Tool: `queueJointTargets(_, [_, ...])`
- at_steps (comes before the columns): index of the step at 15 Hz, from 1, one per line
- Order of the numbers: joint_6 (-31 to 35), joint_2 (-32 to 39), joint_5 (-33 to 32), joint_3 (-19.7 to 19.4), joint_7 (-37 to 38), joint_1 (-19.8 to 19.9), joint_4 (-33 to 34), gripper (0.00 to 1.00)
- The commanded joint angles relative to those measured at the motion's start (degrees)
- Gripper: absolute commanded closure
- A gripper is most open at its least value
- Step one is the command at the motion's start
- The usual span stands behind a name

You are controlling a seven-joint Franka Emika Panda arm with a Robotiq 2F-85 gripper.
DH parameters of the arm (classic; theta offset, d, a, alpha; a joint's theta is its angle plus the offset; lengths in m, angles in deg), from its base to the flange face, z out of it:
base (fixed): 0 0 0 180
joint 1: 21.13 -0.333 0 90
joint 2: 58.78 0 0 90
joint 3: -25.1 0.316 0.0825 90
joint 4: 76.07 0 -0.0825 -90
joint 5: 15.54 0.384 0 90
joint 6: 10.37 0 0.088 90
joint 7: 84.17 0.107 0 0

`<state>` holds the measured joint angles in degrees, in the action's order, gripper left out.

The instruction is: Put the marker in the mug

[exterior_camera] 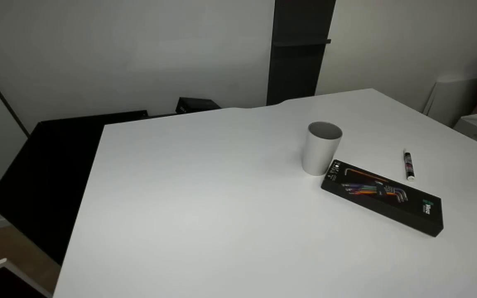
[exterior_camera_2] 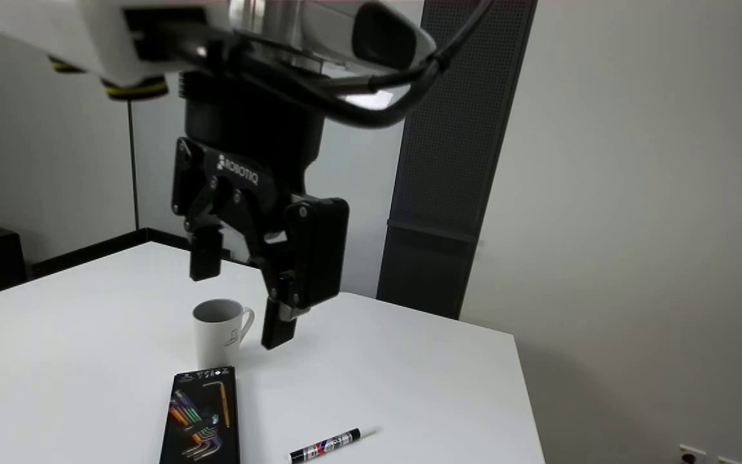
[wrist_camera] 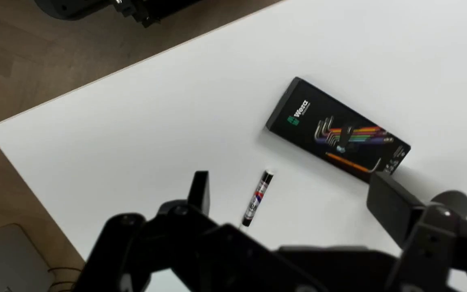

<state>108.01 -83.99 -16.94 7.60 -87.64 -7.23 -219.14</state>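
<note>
A marker with a black, white and red label lies on the white table, in both exterior views [exterior_camera: 408, 166] [exterior_camera_2: 324, 446] and the wrist view [wrist_camera: 258, 198]. A light grey mug [exterior_camera: 319, 156] stands upright in both exterior views [exterior_camera_2: 215, 340]; its handle shows in only one of them. In the wrist view, a dark round shape beside the right finger may be its opening; I cannot tell. My gripper [exterior_camera_2: 242, 296] is open and empty, raised above the table. In the wrist view, the marker lies below the gap between the fingers [wrist_camera: 296, 198], closer to the left one.
A black Wera tool box [exterior_camera: 381, 198] lies flat to one side of the mug and the marker, its far end close to the mug. It also shows in an exterior view [exterior_camera_2: 201, 415] and the wrist view [wrist_camera: 339, 129]. The white table [wrist_camera: 144, 134] has an edge and a corner at left there.
</note>
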Motion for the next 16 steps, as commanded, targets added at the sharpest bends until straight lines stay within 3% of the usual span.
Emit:
queueJointTargets(1, [4.23, 6.3, 1.14, 2.05, 8.87, 1.97, 5.86, 0.0])
queueJointTargets(8, [6.87, 20.22, 0.8, 3.31, 19.77, 2.15, 19.4, 0.0])
queueJointTargets(16, [6.35, 37.21, 3.6, 3.32, 22.95, 0.49, 34.71, 0.0])
